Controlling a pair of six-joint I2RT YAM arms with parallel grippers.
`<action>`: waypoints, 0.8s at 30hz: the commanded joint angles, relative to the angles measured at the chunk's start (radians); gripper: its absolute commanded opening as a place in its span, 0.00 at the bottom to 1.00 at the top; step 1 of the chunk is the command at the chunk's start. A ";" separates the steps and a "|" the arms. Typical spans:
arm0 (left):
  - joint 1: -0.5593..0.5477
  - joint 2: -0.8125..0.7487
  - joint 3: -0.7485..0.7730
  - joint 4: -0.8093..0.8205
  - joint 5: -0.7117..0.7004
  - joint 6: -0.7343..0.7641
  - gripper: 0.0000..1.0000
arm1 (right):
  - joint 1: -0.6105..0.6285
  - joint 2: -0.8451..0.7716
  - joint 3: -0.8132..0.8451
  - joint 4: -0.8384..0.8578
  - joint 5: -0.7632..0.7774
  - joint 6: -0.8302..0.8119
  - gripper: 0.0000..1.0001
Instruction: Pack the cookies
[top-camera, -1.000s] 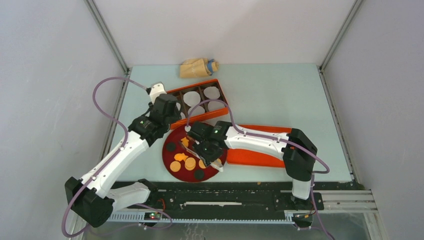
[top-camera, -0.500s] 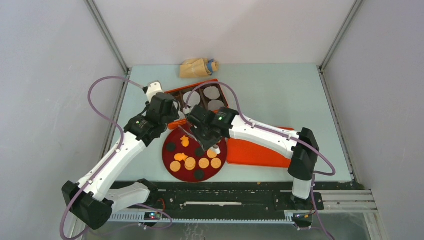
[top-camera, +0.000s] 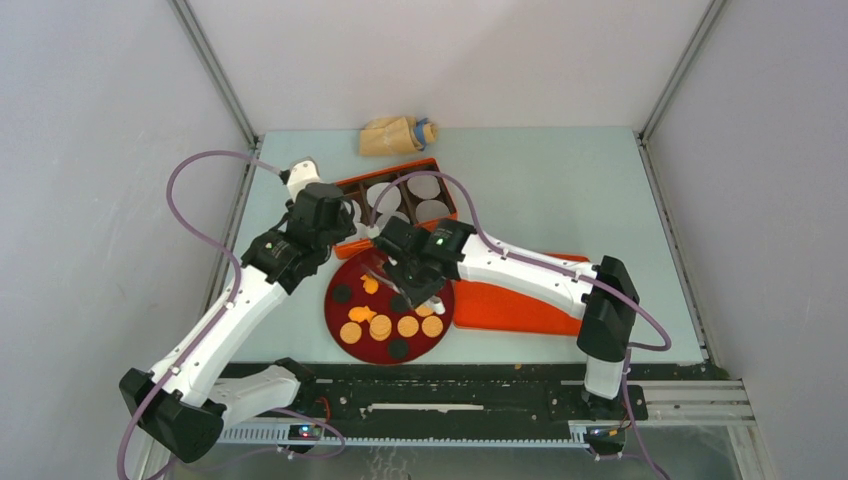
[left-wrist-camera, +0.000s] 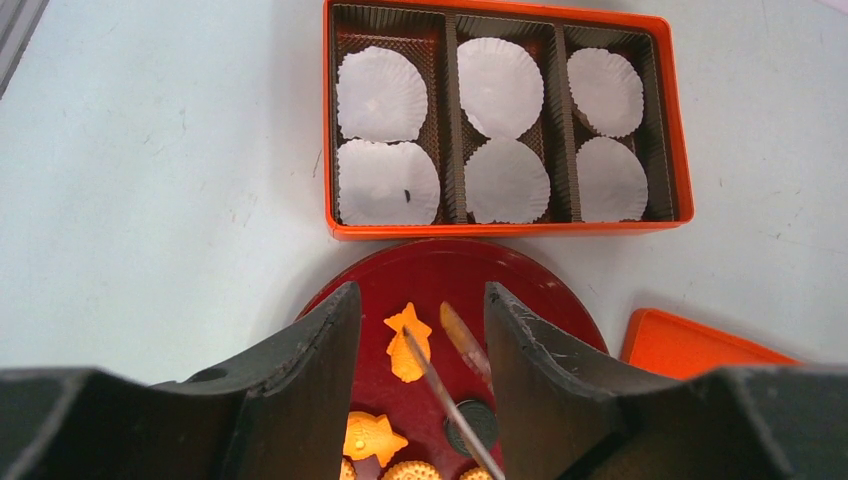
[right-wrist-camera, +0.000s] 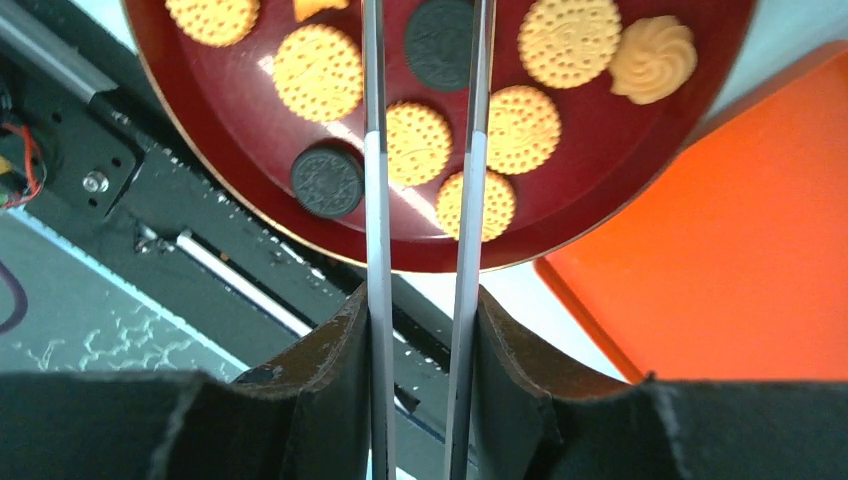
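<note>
Pale green tabletop fills my overhead view, closed in by white panels. Biggest on it is the flat orange lid, just beside the right side of the round dark red plate. Just beyond the plate's far edge sits the orange three-compartment box. Each compartment holds two white fluted paper liners, and none holds a cookie yet. All the cookies lie on the plate: tan rounds, dark rounds, a pale swirl and orange fish shapes.

My left gripper hovers near the plate's far-left rim, jaws apart and empty. My right gripper is above the plate's middle, its fingers pressed on a pair of thin metal tongs. The two tong arms stand apart, straddling a dark round cookie. The tips reach past it, and they run out of the wrist view.

I judge this to be the first pick, with nothing packed. Next I need to squeeze the tongs onto an orange fish-shaped cookie and lift it level. Then I carry it past the plate's far rim into a liner without letting it slip.
</note>
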 joint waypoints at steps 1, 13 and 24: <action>0.006 -0.031 0.034 -0.004 -0.023 0.008 0.54 | 0.031 -0.042 0.014 0.041 -0.028 0.032 0.21; 0.006 -0.084 -0.002 -0.008 -0.017 -0.007 0.56 | 0.042 -0.004 -0.059 0.046 -0.039 0.075 0.42; 0.011 -0.119 -0.031 -0.002 -0.019 -0.012 0.59 | 0.051 0.062 -0.005 0.014 -0.057 0.089 0.54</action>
